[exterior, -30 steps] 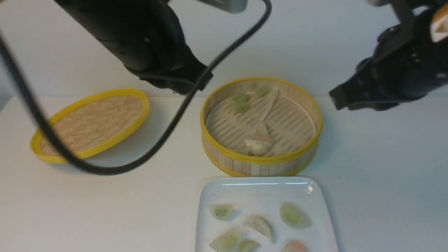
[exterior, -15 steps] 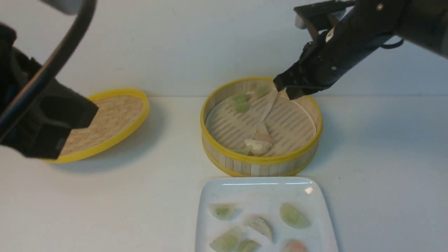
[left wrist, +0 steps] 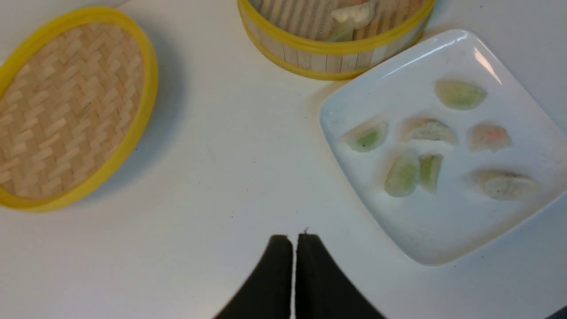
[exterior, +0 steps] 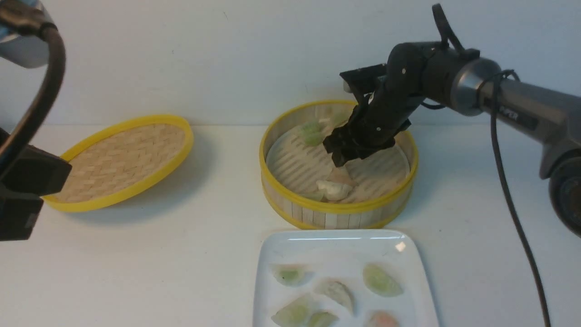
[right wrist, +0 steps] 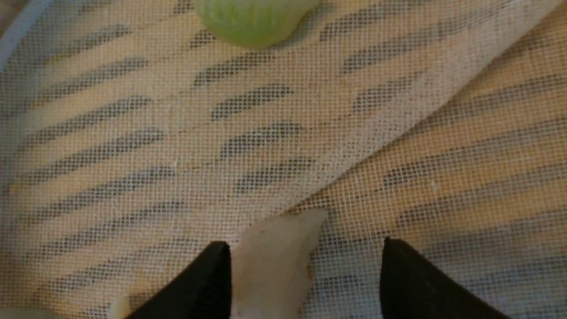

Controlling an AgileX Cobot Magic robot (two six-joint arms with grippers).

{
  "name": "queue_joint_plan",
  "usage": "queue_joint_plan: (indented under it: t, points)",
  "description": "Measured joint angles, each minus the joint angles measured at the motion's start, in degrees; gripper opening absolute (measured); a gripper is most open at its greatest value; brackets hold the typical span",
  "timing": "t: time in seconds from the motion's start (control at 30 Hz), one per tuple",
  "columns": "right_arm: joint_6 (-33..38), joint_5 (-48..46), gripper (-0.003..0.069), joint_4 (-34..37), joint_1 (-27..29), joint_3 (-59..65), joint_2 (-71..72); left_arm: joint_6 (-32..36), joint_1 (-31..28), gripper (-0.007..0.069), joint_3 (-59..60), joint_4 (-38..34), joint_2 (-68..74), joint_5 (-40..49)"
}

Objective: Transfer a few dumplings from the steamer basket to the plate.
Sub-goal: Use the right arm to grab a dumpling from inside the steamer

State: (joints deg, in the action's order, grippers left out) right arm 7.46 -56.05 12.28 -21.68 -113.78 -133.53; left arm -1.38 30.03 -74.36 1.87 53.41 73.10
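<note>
The steamer basket [exterior: 337,210] stands mid-table with a pale mesh liner [right wrist: 133,146] on its slatted floor. In it lie a green dumpling [exterior: 312,133], a whitish dumpling [exterior: 333,189] and a pinkish one [exterior: 341,175]. My right gripper [exterior: 339,157] reaches down inside the basket, open. In the right wrist view the right gripper [right wrist: 305,246] has the tip of a whitish dumpling [right wrist: 274,259] between its fingers, next to one of them. The white plate [exterior: 336,249] in front holds several dumplings [exterior: 381,280]. My left gripper [left wrist: 292,238] is shut and empty above bare table beside the plate [left wrist: 443,226].
The flat woven lid [exterior: 120,161] with a yellow rim rests tilted on the table left of the basket. My left arm [exterior: 27,181] and its cable fill the left edge of the front view. A white wall runs behind the table.
My right arm has swung down from the upper right into the basket and its jaws have opened. My left arm has pulled back from the centre to the left edge.
</note>
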Motion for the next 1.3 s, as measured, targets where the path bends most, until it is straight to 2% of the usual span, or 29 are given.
queue_joint_plan:
  t: [0.13,0.27,0.3,0.53,0.77,1.03,1.17,1.3]
  points:
    - [0.7,0.5,0.0394,2.6,0.0,-0.3,-0.9,0.0,0.0,-0.0006,0.0,1.2,0.0,0.0]
    - [1.2,0.0,0.0246,4.5,0.0,-0.5,-1.1,0.0,0.0,-0.0006,0.0,1.5,0.0,0.0]
    - [1.4,-0.3,0.0229,4.7,0.0,-0.5,-1.1,0.0,0.0,-0.0006,0.0,1.5,0.0,0.0]
    - [2.3,-3.2,0.0230,4.4,0.0,-1.4,-1.1,-0.1,-0.1,-0.0006,0.0,1.5,0.0,0.0]
    - [2.6,-13.0,0.0224,2.8,0.0,-7.4,0.7,-0.1,-0.1,-0.0006,0.0,1.5,0.0,0.0]
    - [1.6,-15.4,0.0220,2.4,0.5,-10.8,14.7,-0.1,-0.1,-0.0006,0.0,1.5,-0.2,0.0]
    - [1.1,-15.5,0.0219,3.8,0.5,-6.9,22.0,0.0,-0.1,-0.0006,0.0,1.5,-0.2,0.0]
    - [2.3,-15.6,0.0217,5.9,-0.6,3.6,29.9,0.0,-0.1,-0.0006,0.1,1.5,-0.2,0.0]
